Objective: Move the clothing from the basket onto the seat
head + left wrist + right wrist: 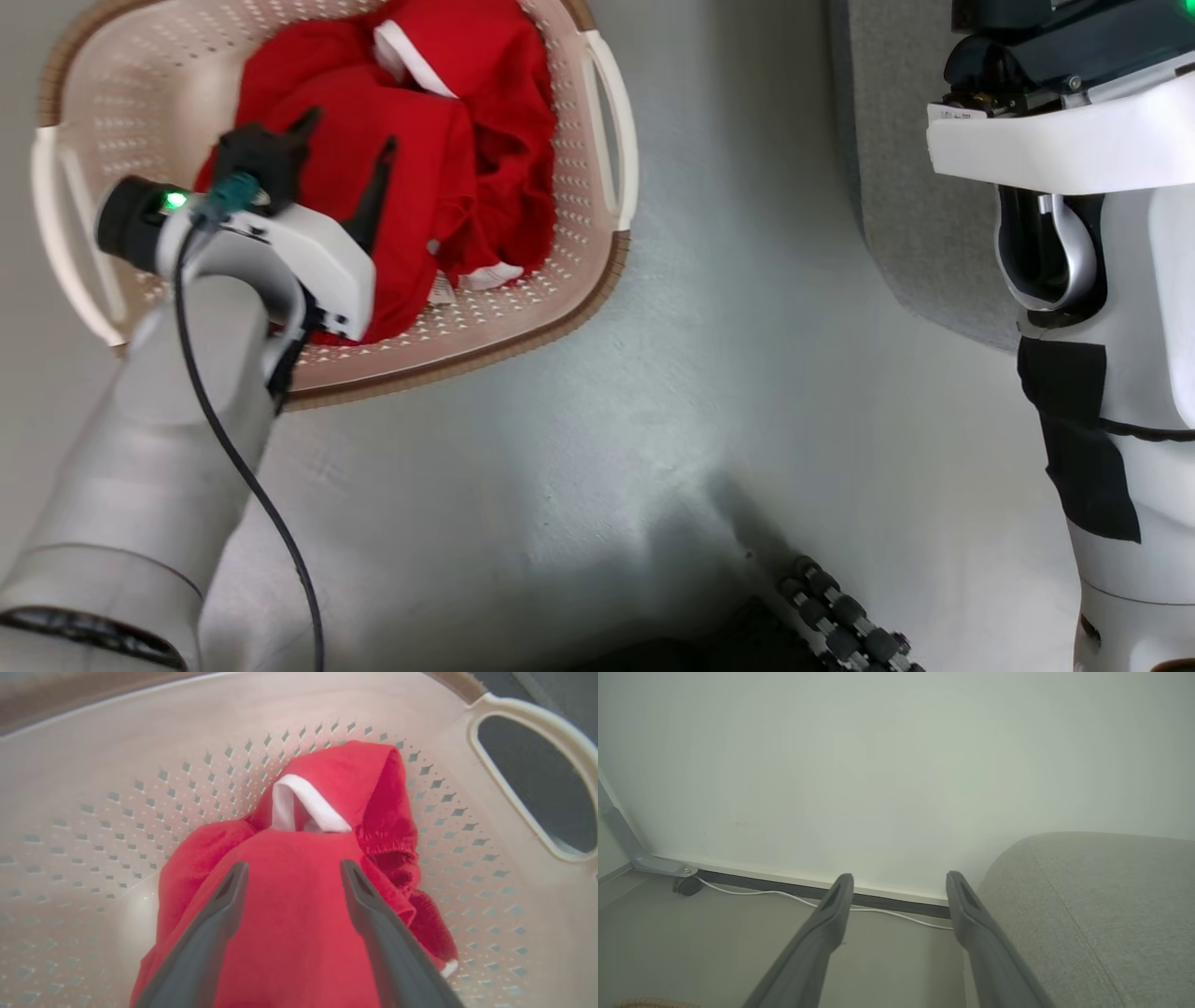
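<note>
The basket (140, 84) stands on the floor at the upper left, cream with a brown rim and white side handles. Crumpled red clothing (439, 168) with white trim lies inside it. My left gripper (347, 135) hangs open just above the pile, fingers pointing into the basket. In the left wrist view the open left gripper (294, 864) straddles the red clothing (355, 774) against the perforated basket wall (140, 788), with nothing pinched. The grey seat (906, 187) is at the upper right. My right gripper (899, 877) is open and empty, beside the seat (1087, 905).
Bare grey floor (709, 373) separates basket and seat. My right arm's white casing (1074, 140) rises along the right edge. Rollers of my base (840, 616) show at the bottom. A white cable (784, 895) and a caster (686, 885) lie along the wall's baseboard.
</note>
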`<state>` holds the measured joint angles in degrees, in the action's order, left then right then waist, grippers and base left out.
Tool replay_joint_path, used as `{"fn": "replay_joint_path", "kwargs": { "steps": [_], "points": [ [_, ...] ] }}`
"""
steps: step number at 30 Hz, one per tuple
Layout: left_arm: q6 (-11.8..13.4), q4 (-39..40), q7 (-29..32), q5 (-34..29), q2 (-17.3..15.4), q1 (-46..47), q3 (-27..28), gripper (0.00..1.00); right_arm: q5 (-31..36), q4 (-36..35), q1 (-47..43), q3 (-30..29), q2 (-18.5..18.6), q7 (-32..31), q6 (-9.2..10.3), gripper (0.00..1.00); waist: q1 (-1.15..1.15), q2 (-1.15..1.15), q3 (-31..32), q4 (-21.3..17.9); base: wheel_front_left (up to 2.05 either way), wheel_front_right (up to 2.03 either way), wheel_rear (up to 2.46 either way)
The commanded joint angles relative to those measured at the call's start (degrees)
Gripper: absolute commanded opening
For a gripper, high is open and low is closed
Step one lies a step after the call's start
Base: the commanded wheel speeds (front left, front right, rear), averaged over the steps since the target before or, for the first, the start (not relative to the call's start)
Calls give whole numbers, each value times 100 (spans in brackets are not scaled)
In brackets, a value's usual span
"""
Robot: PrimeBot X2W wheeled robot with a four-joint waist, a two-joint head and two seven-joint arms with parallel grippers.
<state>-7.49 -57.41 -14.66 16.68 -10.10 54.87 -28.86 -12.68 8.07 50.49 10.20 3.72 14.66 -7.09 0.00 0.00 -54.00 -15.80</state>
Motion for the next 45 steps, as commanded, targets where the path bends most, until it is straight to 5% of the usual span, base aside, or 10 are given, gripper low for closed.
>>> {"fn": "replay_joint_path", "kwargs": {
  "steps": [1,9,18,19,20,21,45],
  "points": [
    [0,-92,-29,45,-153,94,62,100,-64,-200,-58,84,-64,34,-40,100,0,0,-153,-155,0,0,0],
    [58,-1252,340,32,-342,851,-45,100,-323,-396,-101,243,-82,34,-40,100,0,0,-372,-426,0,0,0],
    [24,-1540,754,164,-202,1026,-130,100,-496,-506,-299,209,-83,34,-40,100,0,0,-408,-478,0,0,0],
    [22,-1551,760,186,-186,1025,-130,83,-515,-514,-310,197,-83,34,-40,100,0,0,-406,-481,0,0,0],
    [20,-1558,750,200,-171,1025,-137,5,-528,-519,-318,189,-83,34,-40,100,0,0,-402,-485,0,0,0],
    [18,-1566,756,233,-146,1018,-131,0,-534,-521,-323,183,-83,34,-40,100,0,0,-396,-490,0,0,0],
    [1,-1092,56,1183,313,93,-815,0,-86,53,-716,47,-84,34,-40,100,0,0,937,-58,0,0,0]
  ]
}}
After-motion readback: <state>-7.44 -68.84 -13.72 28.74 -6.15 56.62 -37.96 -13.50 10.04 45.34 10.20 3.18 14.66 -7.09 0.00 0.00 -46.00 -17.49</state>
